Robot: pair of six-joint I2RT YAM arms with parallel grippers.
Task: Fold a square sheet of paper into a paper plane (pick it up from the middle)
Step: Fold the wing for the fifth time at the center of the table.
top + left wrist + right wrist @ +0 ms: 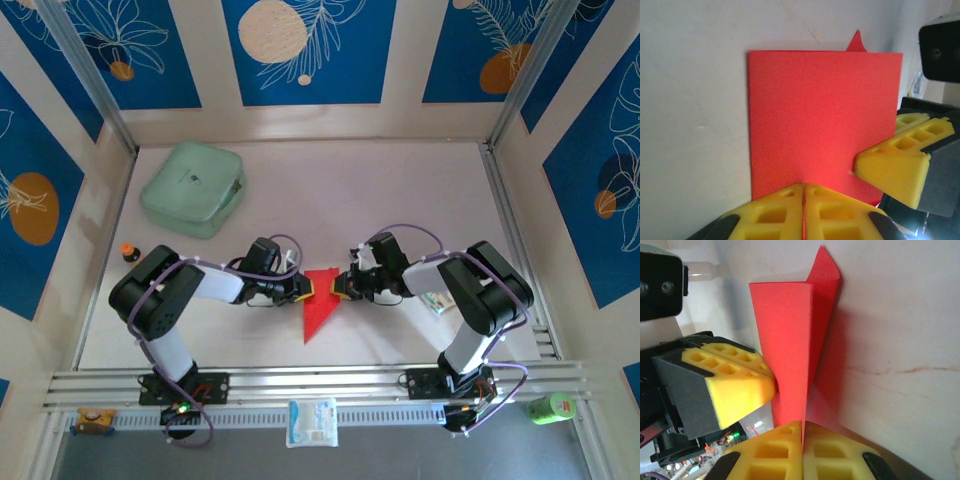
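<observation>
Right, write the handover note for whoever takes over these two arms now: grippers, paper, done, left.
Left gripper: shut on the left edge of the thin bright red sheet of paper.
Right gripper: shut on its right edge, facing the left one.
Paper: between the arms, mid white table. It is creased, wide at the grippers and tapers to a point toward the arm bases. The right wrist view shows one flap standing up.
Done: first folds.
Left: probably the narrowing folds and centre crease; not yet a slim dart.
</observation>
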